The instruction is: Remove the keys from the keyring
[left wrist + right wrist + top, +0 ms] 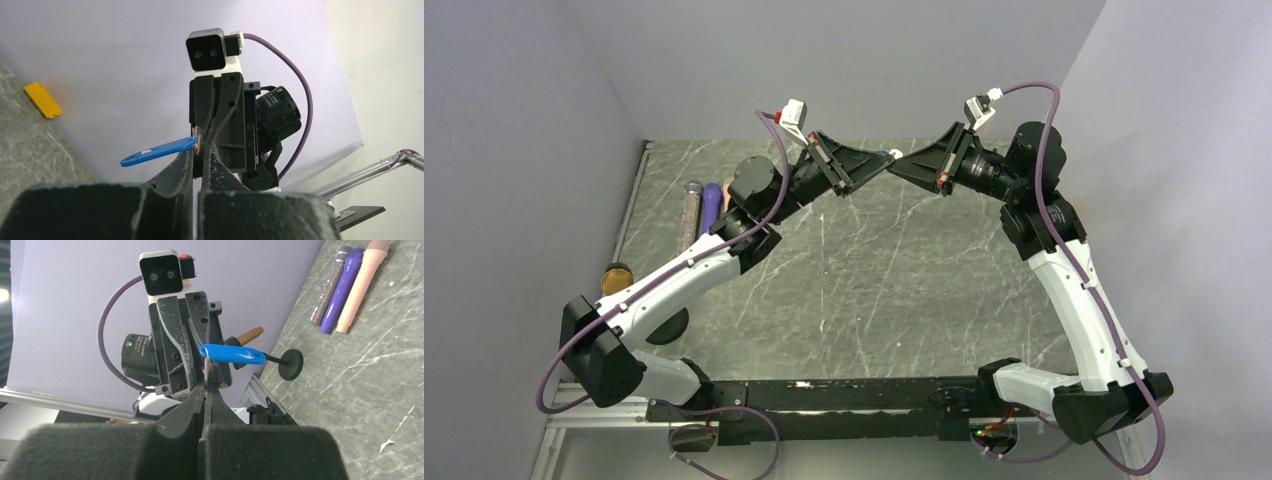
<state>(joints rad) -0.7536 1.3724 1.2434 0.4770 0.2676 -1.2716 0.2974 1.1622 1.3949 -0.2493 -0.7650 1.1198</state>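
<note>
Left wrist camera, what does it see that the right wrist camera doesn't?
Only the left wrist view shows the yellow block on the table by the wall. Only the right wrist view shows three cylinders, glittery, purple and peach, and a black disc on a stem. Both show the blue key sticking out sideways where the left end effector and right end effector, both shut, meet tip to tip.

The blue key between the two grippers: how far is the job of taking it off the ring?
Done: the keyring is up in the air. In hand: the left gripper and the right gripper are both shut on it, tip to tip, and the blue key sticks out sideways. Left: the key is not yet off the ring, so the separation itself remains to do.
</note>
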